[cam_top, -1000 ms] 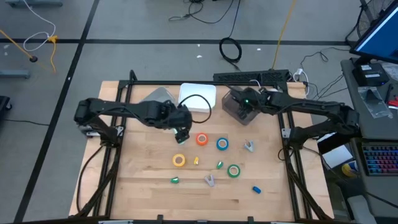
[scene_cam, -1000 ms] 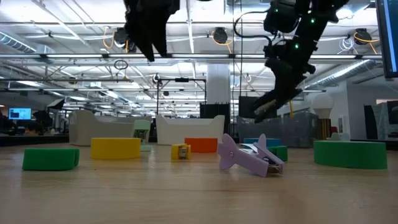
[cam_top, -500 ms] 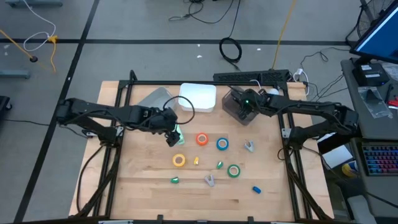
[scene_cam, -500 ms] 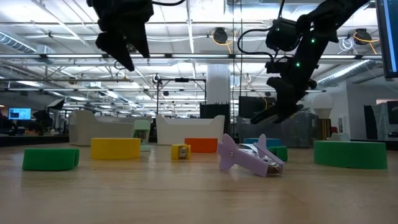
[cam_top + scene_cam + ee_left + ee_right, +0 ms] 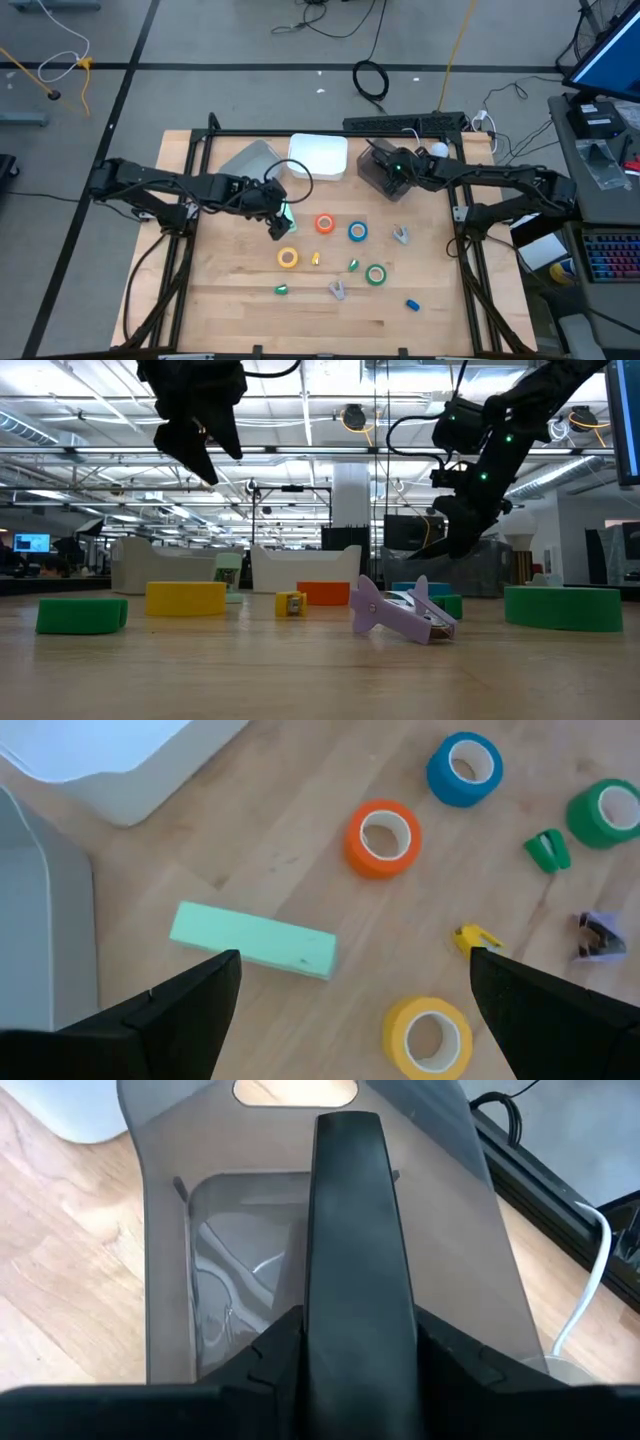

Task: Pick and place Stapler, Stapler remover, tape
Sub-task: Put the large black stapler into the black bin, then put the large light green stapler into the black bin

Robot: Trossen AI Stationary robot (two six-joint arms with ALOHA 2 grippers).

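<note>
Because my left end effector (image 5: 350, 1010) hangs spread and empty above the mint-green stapler (image 5: 252, 939), at lower centre of my wrist frame, I judge that piece comes next. Orange tape (image 5: 383, 838), blue tape (image 5: 464, 767), green tape (image 5: 605, 812) and yellow tape (image 5: 427, 1033) lie apart around it, with a lilac stapler remover (image 5: 598, 934) at right. My right end effector (image 5: 348, 1270), closed around a black stapler, sits over the smoky bin (image 5: 165, 1230). Pale wooden desk (image 5: 230, 290); grey floor and cables beyond.

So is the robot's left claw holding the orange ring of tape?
No, the left gripper is open and empty above the table, and the orange ring of tape lies untouched on the wood.
</note>
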